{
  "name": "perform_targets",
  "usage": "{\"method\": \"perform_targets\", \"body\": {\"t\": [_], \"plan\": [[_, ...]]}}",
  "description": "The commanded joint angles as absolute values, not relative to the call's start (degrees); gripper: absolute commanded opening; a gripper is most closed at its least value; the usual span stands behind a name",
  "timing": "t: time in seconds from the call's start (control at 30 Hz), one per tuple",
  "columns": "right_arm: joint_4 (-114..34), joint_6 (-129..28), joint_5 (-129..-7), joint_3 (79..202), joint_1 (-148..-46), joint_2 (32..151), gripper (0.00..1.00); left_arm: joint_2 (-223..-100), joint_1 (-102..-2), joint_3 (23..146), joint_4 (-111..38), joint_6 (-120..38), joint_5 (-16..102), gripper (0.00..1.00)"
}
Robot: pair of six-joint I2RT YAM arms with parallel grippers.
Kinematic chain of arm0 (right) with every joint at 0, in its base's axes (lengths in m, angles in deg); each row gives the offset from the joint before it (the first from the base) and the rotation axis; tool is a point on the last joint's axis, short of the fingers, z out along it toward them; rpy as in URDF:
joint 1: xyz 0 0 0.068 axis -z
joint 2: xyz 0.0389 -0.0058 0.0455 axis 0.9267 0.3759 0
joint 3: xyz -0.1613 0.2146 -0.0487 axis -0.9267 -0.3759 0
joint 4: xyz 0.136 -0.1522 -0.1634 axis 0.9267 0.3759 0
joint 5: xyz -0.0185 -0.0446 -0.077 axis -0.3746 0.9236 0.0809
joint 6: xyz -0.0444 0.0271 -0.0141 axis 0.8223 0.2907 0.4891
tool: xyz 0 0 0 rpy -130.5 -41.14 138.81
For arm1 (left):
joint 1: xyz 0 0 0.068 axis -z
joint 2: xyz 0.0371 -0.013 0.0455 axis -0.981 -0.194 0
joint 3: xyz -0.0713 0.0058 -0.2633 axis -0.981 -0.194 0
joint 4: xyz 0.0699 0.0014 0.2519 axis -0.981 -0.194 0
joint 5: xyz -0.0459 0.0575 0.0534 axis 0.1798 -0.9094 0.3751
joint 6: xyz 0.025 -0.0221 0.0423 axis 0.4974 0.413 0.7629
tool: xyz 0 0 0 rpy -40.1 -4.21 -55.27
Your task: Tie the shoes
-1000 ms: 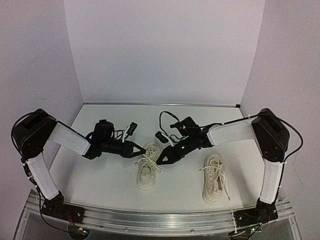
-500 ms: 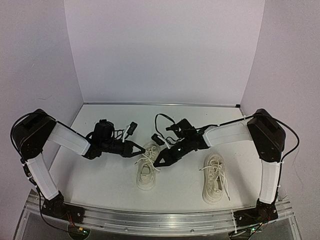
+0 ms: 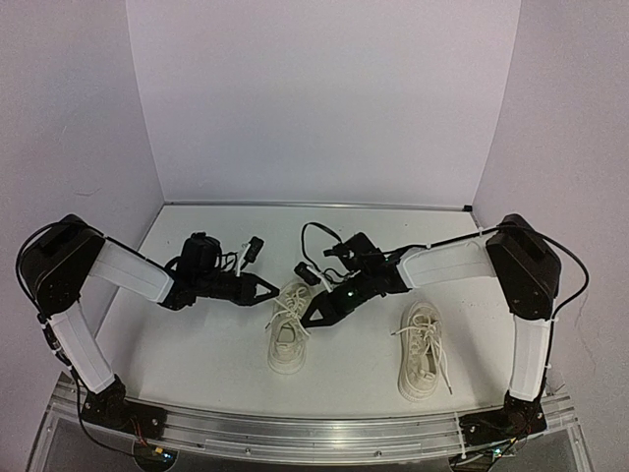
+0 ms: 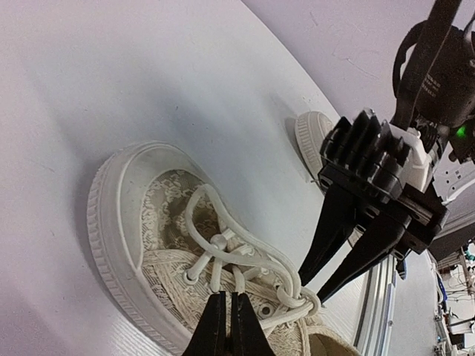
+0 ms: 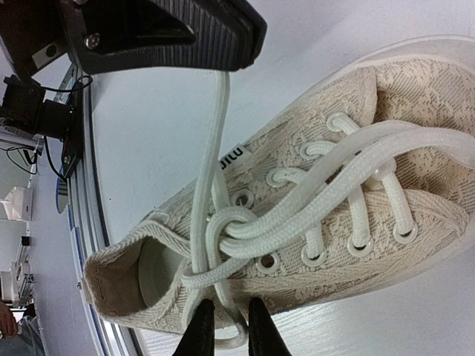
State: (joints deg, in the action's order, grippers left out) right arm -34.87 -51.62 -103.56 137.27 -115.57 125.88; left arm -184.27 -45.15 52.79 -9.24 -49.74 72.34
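white lace (image 5: 211, 185) is clamped in my left gripper (image 4: 228, 326); right gripper (image 5: 225, 326) jaws sit apart around it, so overpulling could drag the shoe (image 3: 290, 329).

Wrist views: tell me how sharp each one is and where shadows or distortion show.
Left wrist view: the sneaker and its laces are crisp; the table bows like a wide-angle lens, and a soft shadow lies along the shoe's left side. Right wrist view: laces and eyelets are sharp, while the left pincer at the top looms large; lighting is even, no glare.
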Motion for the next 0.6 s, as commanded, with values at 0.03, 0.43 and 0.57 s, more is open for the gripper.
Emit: {"method": "perform_targets", "body": {"t": [0.03, 0.43, 0.57], "plan": [[-35.03, -50.9, -103.13, 138.87, -116.17, 125.79, 0.16, -180.59, -47.03, 55.38, -9.33, -48.53, 69.83, 0.0], [-35.05, -51.6, -105.45, 139.63, -116.27, 126.04, 0.04, -180.87, -47.44, 56.18, -11.78, -47.01, 72.42, 0.24], [-35.05, -51.67, -106.26, 139.74, -116.36, 125.87, 0.0, -174.86, -47.44, 50.89, -12.5, -46.17, 69.33, 0.4]]}}
